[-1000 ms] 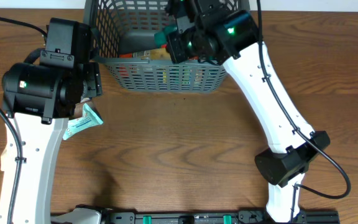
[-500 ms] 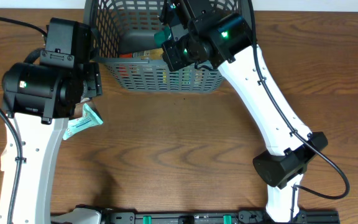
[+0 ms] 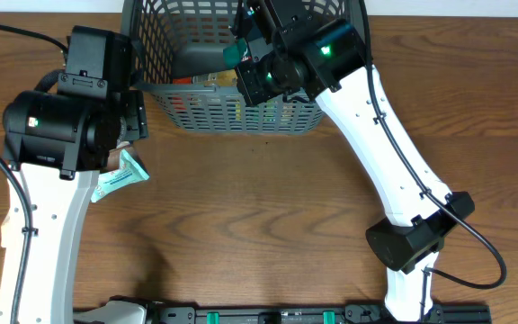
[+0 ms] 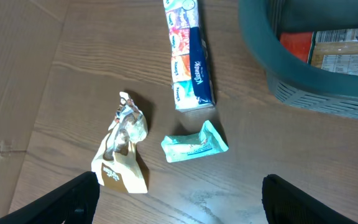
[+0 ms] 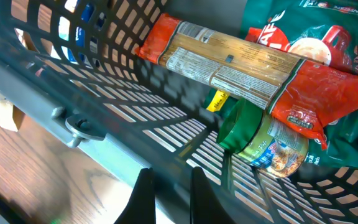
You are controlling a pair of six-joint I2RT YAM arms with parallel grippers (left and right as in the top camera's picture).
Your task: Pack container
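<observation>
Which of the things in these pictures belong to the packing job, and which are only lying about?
Job:
- basket
- in it: red packet, green bag, green-lid tub
- on the table, likely still to pack: tissue pack, teal packet, tan wrapper

Lying about:
- black rail at the table's near edge

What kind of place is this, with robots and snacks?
Probably a robot lab workbench, not a home: a left arm and right arm stand at a wooden table with a grey container of snack packets.
</observation>
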